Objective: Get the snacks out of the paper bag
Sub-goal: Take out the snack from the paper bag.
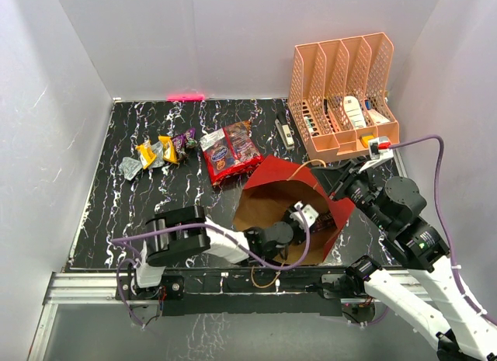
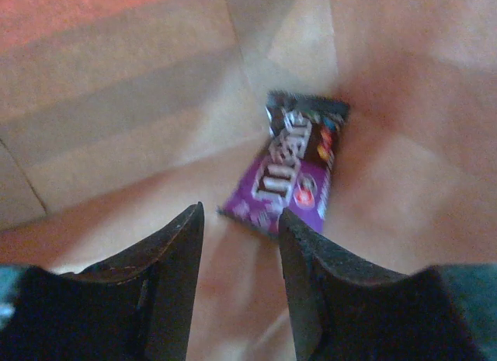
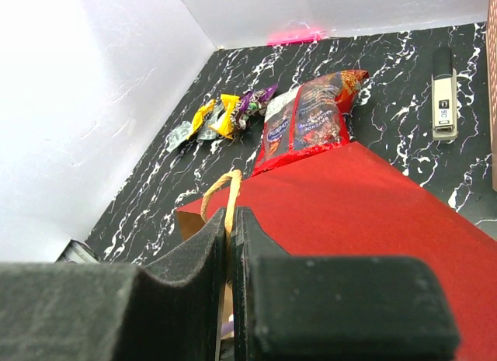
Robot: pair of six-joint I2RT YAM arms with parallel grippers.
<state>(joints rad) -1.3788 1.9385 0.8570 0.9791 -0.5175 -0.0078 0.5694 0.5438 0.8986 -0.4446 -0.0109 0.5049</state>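
The red paper bag [image 1: 283, 175] lies tipped near the table's front, its brown inside facing me. My left gripper [image 2: 239, 221] is open inside the bag, just short of a purple snack packet [image 2: 291, 167] lying on the brown paper. My right gripper [image 3: 230, 221] is shut on the bag's brown cord handle [image 3: 224, 192] at the rim and holds the bag [image 3: 373, 213] open. Outside, one red snack bag [image 1: 231, 151] and small yellow, silver-grey and purple packets [image 1: 163, 151] lie on the black marbled table; they also show in the right wrist view [image 3: 225, 116].
An orange slotted file rack [image 1: 342, 93] with white and dark items stands at the back right. A small stapler-like object [image 1: 284, 133] lies left of it. White walls close in the table on three sides.
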